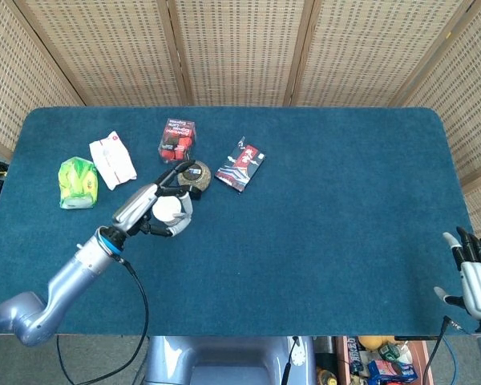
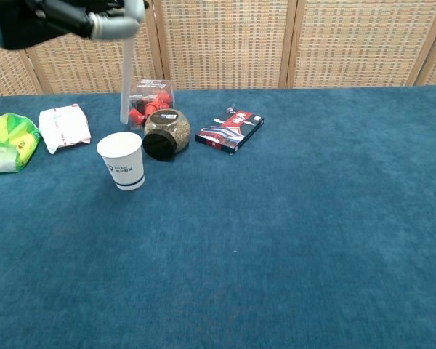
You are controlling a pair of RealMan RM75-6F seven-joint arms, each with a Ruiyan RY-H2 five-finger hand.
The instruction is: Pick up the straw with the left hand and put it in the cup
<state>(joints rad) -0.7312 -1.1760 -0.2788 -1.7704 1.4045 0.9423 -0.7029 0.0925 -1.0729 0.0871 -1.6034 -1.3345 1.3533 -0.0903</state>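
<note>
The blue worktop (image 1: 321, 224) carries everything, and the left arm reaches in across it from the near left corner. The left hand (image 1: 156, 207) hangs in the air on the near side of the white paper cup (image 2: 121, 160), high enough that the chest view catches only its fingers (image 2: 105, 22) at the top edge. Those fingers are closed round the clear straw (image 2: 126, 76), which hangs nearly upright, its lower end above and in front of the cup's rim, not yet inside. The right hand (image 1: 473, 277) sits idle off the near right corner, fingers spread and holding nothing.

Beside the cup lies a glass jar (image 2: 163, 132) on its side with a black lid, a dark box (image 2: 229, 131) to its right, a clear tub of red pieces (image 2: 149, 102) behind, and a white packet (image 2: 64, 125) and a green packet (image 2: 9, 142) to the left.

Judging from this, the pick-up is done; what remains is to line the straw over the mouth, lower it in and let go
</note>
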